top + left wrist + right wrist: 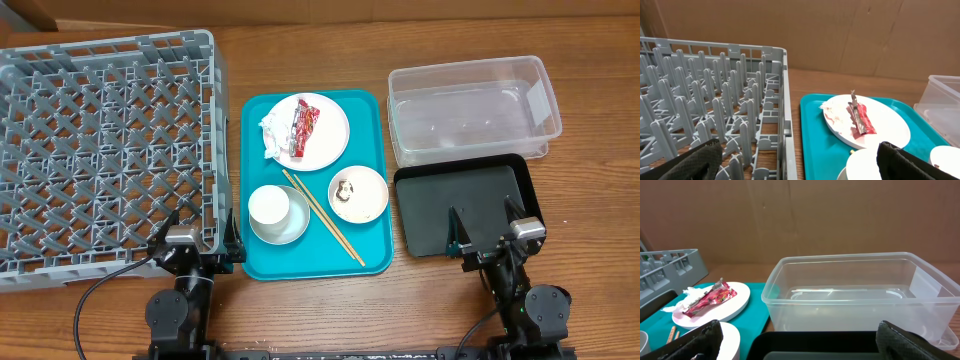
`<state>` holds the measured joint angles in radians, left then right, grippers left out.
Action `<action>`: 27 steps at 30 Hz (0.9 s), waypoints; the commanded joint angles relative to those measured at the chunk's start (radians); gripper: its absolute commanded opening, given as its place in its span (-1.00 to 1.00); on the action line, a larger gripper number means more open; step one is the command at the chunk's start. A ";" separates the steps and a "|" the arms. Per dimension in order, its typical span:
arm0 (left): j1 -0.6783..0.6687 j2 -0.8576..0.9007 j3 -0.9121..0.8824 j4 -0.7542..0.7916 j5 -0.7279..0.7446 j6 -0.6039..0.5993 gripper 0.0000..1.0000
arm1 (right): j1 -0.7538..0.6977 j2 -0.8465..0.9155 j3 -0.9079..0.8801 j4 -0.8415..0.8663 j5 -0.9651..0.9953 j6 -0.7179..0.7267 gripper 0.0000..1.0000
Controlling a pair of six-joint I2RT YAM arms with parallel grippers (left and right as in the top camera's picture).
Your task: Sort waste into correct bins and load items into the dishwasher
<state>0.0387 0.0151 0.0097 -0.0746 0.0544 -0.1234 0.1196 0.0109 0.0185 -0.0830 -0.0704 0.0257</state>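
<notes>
Crinkled foil wrapper (303, 128) lies on the round glossy plate (331, 136) on the smooth teal tray (370, 120). Flanking the tray, left gripper (200, 241) and right gripper (487, 232) gape wide.

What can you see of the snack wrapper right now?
The snack wrapper is red with silver edges, crinkled and foil-like. It lies lengthwise on the round white plate at the far end of the teal tray, one long side against the crumpled white napkin. Nothing else touches it.
</notes>
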 commanded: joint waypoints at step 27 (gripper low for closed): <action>-0.007 -0.010 -0.001 -0.006 -0.007 -0.094 1.00 | 0.006 -0.008 0.006 -0.021 0.010 0.189 1.00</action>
<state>0.0387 0.0151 0.0097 -0.0750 0.0544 -0.1928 0.1196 0.0109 0.0185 -0.0917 -0.0704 0.1612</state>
